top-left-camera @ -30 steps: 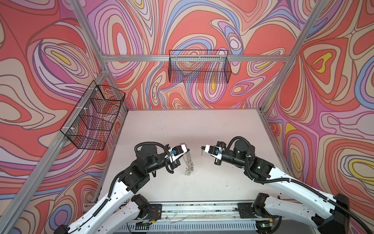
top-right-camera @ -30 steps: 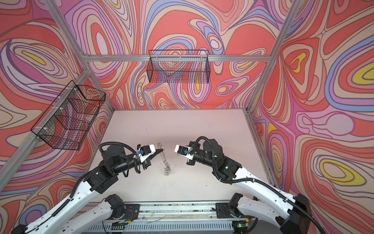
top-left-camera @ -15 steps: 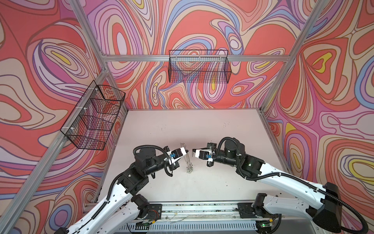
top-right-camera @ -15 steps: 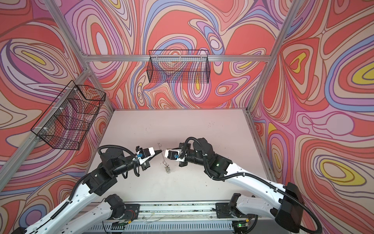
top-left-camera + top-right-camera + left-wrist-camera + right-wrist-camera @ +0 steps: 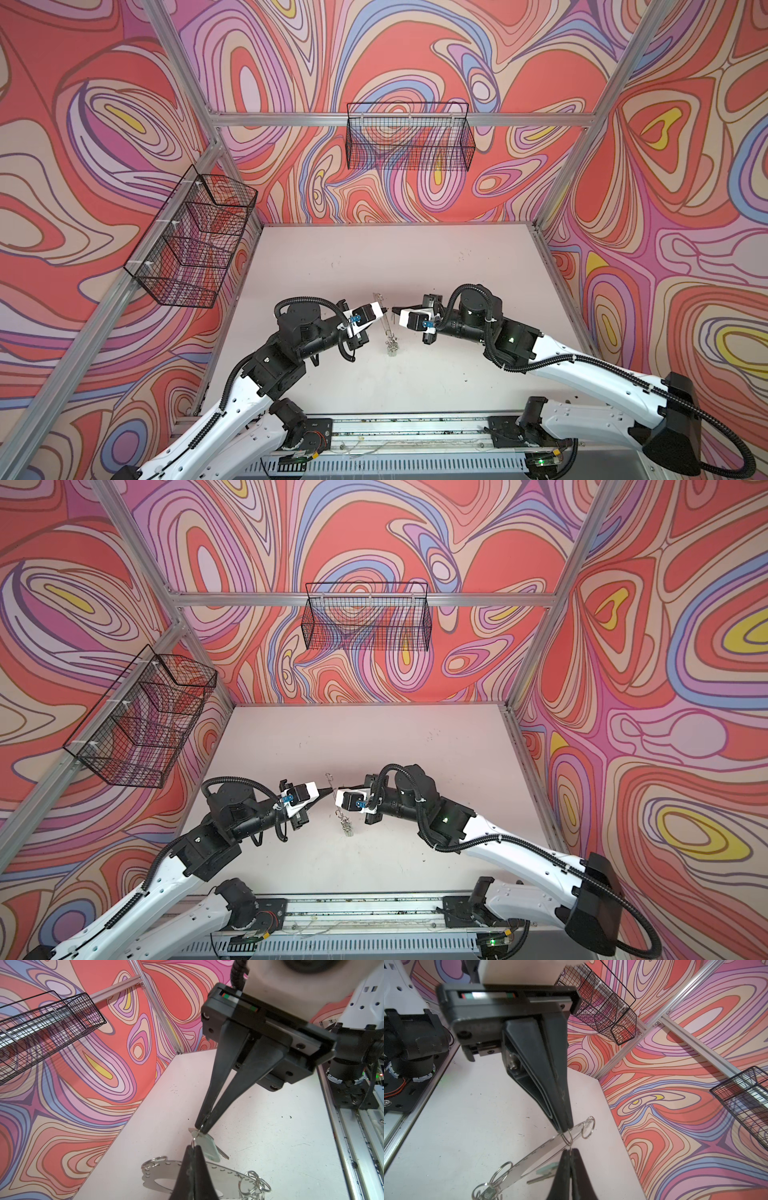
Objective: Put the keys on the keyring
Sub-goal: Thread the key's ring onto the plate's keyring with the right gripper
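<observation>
The keyring is a flat shiny metal band, seen edge-on in both top views and slanting in the right wrist view. My left gripper is shut on a small wire loop at its rim. Tip to tip with it, my right gripper is shut on that same loop, from which a key with a pale greenish head hangs. Both grippers meet mid-table, also. A bunch of loops and keys hangs at the keyring's lower end.
A black wire basket hangs on the back wall and a taller one on the left wall. An aluminium rail with the arm bases runs along the table's front edge. Frame posts stand at the corners.
My right gripper has moved a little to the left and now meets the left gripper's tips at the keyring. The left arm has barely moved.
</observation>
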Controlling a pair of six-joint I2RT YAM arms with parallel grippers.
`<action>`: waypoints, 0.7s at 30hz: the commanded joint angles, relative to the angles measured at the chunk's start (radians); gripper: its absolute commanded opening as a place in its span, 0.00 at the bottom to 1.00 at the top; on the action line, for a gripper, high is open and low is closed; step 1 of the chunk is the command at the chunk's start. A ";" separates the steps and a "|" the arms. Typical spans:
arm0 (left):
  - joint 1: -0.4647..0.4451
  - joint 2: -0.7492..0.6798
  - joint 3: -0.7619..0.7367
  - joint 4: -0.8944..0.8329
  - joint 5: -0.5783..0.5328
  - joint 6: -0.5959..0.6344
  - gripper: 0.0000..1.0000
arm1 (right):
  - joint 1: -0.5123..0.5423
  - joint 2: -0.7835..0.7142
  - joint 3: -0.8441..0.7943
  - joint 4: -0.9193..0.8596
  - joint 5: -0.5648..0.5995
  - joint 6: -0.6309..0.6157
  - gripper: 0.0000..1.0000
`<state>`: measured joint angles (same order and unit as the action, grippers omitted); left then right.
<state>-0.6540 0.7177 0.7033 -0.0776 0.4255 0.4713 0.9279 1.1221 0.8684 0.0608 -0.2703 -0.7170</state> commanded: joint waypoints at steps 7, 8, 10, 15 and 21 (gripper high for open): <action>-0.003 -0.002 0.006 0.034 0.011 0.009 0.00 | 0.011 0.001 0.014 0.033 0.008 -0.021 0.00; -0.003 -0.003 0.005 0.033 0.012 0.008 0.00 | 0.011 -0.001 0.011 0.038 0.012 -0.020 0.00; -0.002 -0.003 0.004 0.035 0.010 0.007 0.00 | 0.010 -0.006 0.005 0.047 0.020 -0.020 0.00; -0.003 0.000 0.004 0.038 0.012 0.005 0.00 | 0.010 -0.010 -0.003 0.042 0.022 -0.023 0.00; -0.002 -0.001 0.004 0.039 0.013 0.005 0.00 | 0.010 -0.007 -0.006 0.048 0.035 -0.017 0.00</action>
<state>-0.6540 0.7216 0.7033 -0.0776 0.4244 0.4706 0.9333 1.1221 0.8684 0.0792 -0.2520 -0.7170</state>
